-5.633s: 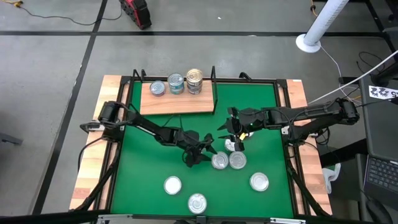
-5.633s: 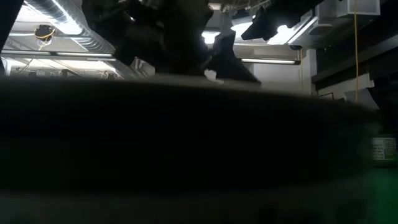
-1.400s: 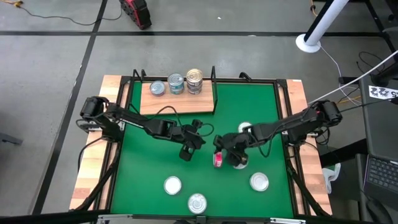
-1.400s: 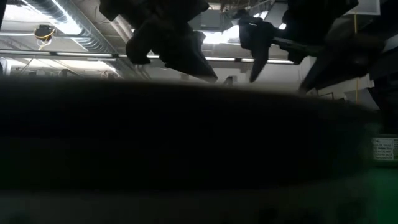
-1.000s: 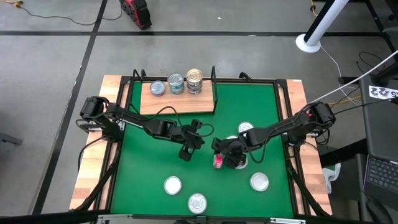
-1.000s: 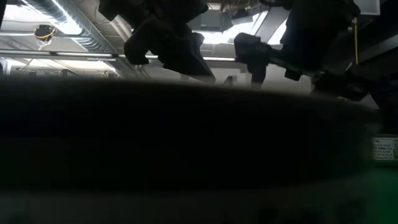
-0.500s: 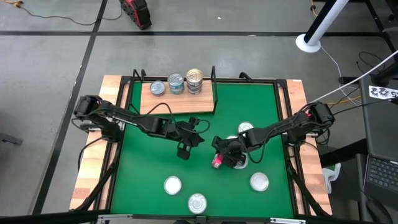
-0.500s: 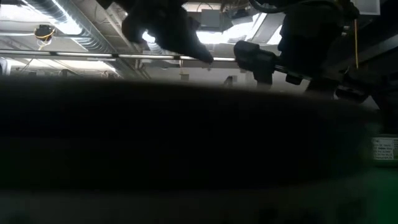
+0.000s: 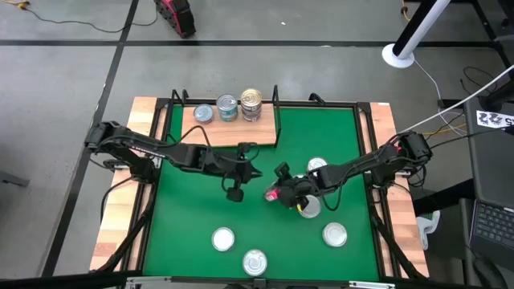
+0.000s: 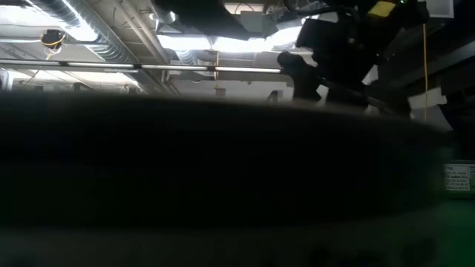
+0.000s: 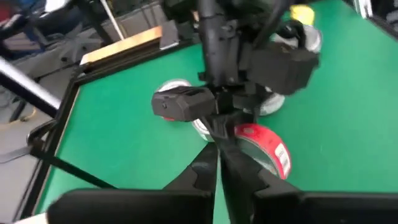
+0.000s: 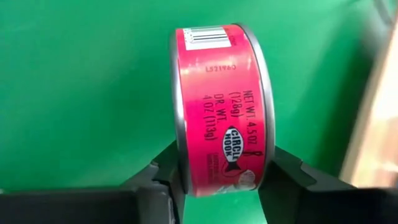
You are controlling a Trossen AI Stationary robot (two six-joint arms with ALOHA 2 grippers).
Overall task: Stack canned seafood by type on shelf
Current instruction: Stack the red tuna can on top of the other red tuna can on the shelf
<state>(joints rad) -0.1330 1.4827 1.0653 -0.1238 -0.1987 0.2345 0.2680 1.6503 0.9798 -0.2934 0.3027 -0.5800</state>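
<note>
A red-labelled tin (image 12: 221, 106) stands on edge between the fingers of my right gripper (image 9: 275, 194), over the middle of the green mat (image 9: 193, 209). My left gripper (image 9: 255, 174) hangs shut and empty just left of it, with its closed fingers (image 11: 217, 140) pointing at the tin (image 11: 264, 144). The wooden shelf (image 9: 229, 132) lies at the mat's far left and carries three upright tins (image 9: 227, 107). Loose silver-lidded tins sit on the mat below and right of my right gripper (image 9: 307, 208) and toward the near edge (image 9: 222, 238). My right gripper pinches the red tin across its two flat end faces, one finger (image 12: 163, 177) on one face and the other (image 12: 281, 177) opposite. The label side (image 12: 217, 74) faces the wrist camera. The fingers slant down from the table's right. The tin is on edge; whether its rim touches the mat I cannot tell.
More tins lie at the near right (image 9: 335, 234), near middle (image 9: 254, 261) and right of centre (image 9: 317, 165). Black metal uprights (image 9: 276, 100) stand at the shelf's ends. A dark shape fills most of the low view.
My left gripper has risen and drawn back toward the far left, away from the tins, and has closed. My right gripper has come down and turned its wrist, and it now holds the red tin.
</note>
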